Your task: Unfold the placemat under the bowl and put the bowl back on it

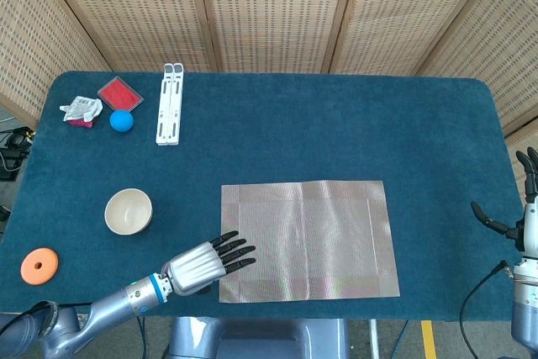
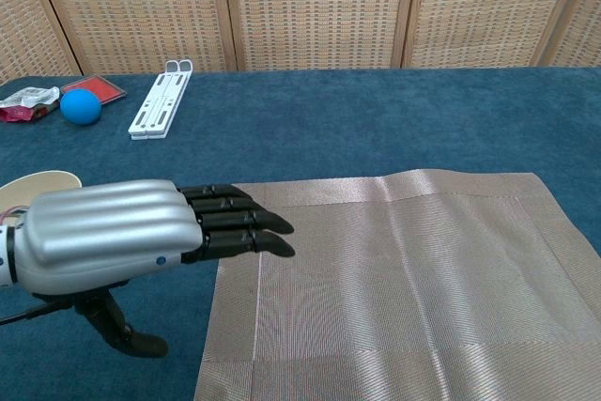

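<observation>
Placemat: the woven beige placemat (image 1: 307,240) lies spread flat on the blue table (image 1: 336,132), in the near half and a little right of the middle; its near edge runs close to the table's front edge, and faint crease lines cross it.
Bowl: the cream bowl (image 1: 128,211) stands upright on the bare table, left of the placemat and apart from it, nothing in it that can be seen; in the chest view only part of its rim shows behind the left hand.
Left robot hand: the left robot hand (image 1: 202,261) hovers at the placemat's near-left corner, palm down, fingers (image 2: 230,221) stretched out straight and side by side over the placemat's left border, thumb hanging below; it holds nothing.
Right robot hand: the right robot hand (image 1: 519,208) sits at the far right edge of the head view, off the table's right end, dark fingers spread apart, empty.
Other things: an orange disc (image 1: 39,266) lies near the front-left corner; at the far-left corner are a blue ball (image 1: 121,120), a red flat box (image 1: 120,92) and a crumpled white wrapper (image 1: 81,109); a white folded stand (image 1: 170,103) lies to the right of them.
</observation>
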